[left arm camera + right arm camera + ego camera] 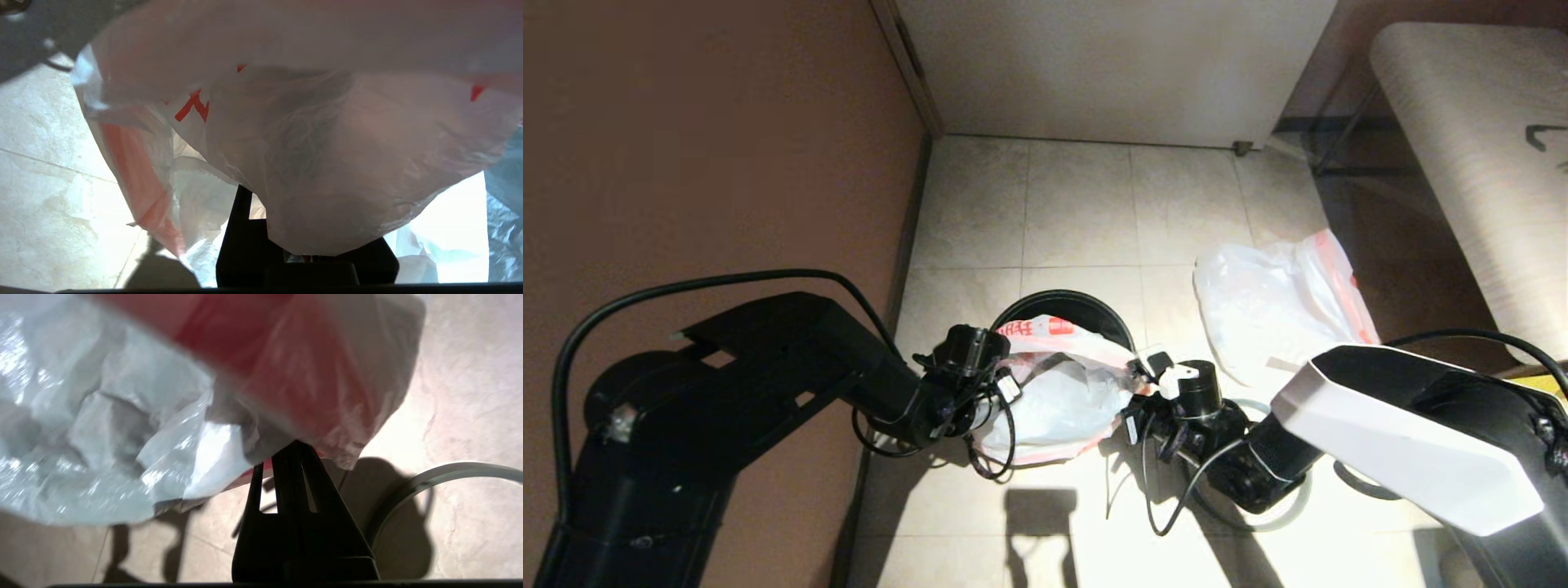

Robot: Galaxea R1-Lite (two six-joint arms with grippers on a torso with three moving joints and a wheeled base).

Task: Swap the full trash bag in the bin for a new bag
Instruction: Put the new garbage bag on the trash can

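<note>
Nearest, two robot arms reaching in low over a pale tiled floor point(1078, 204), the black left arm from the left and the white-shelled right arm from the right

Between them, the full trash bag point(1062, 400): thin white film with a red-pink band and red print at its mouth, stretched open and hanging over the near side of the bin point(1082, 304)

Left end effector point(1010, 384) at the bag's left edge, fingers point(241, 212) close together with film draped over them, apparently clamped on that edge

Right end effector point(1147, 371) at the bag's right edge, fingers point(292, 473) pressed together and pinching the red-banded film at their tips

On the floor under the right arm, a thin grey hoop point(449, 471), lying apart from the bin

Just behind the bag, the far rim of the small round black bin, dark inside, standing on the tiles near a brown wall point(686, 147) on the left

Further back and to the right, well apart from the bin, the other bag point(1266, 318): white plastic with a red-pink edge, lying on the floor; contents, if any, too hard to make out

Beyond that, at far right, a pale piece of furniture point(1462, 163); at the very back, a white panel point(1111, 65) meeting the tiles
</note>
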